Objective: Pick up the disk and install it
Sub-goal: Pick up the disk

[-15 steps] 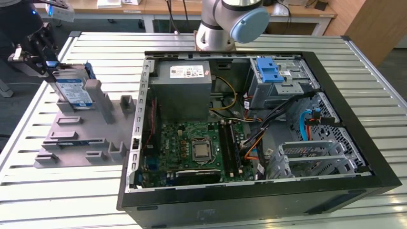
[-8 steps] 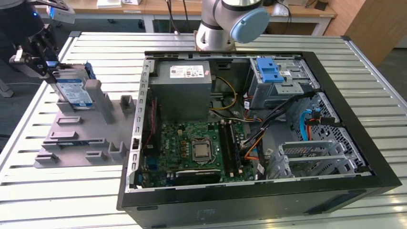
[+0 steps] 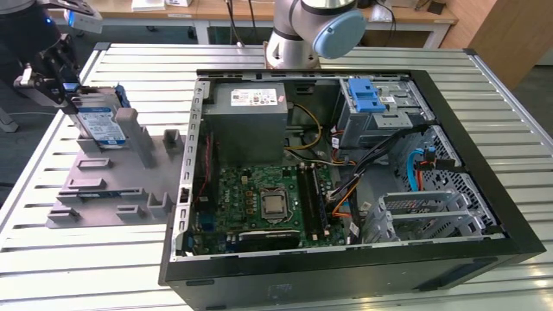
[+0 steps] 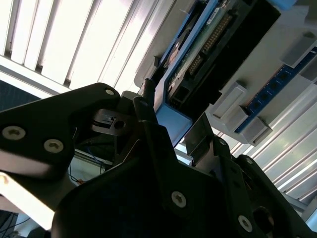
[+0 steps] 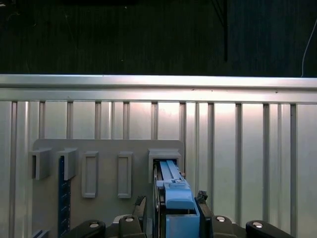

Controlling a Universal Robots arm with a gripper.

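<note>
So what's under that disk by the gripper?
A grey slotted holder on the table; the disk stands upright in it. Its lower edge is covered by the holder.

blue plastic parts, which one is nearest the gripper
The blue rail on the disk, upright in the grey holder at the gripper; the blue bracket sits atop the drive cage.

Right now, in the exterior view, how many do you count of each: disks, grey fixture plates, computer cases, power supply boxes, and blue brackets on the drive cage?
Disk: 1
Grey fixture plate: 1
Open computer case: 1
Power supply box: 1
Blue bracket: 1
Total: 5
</note>
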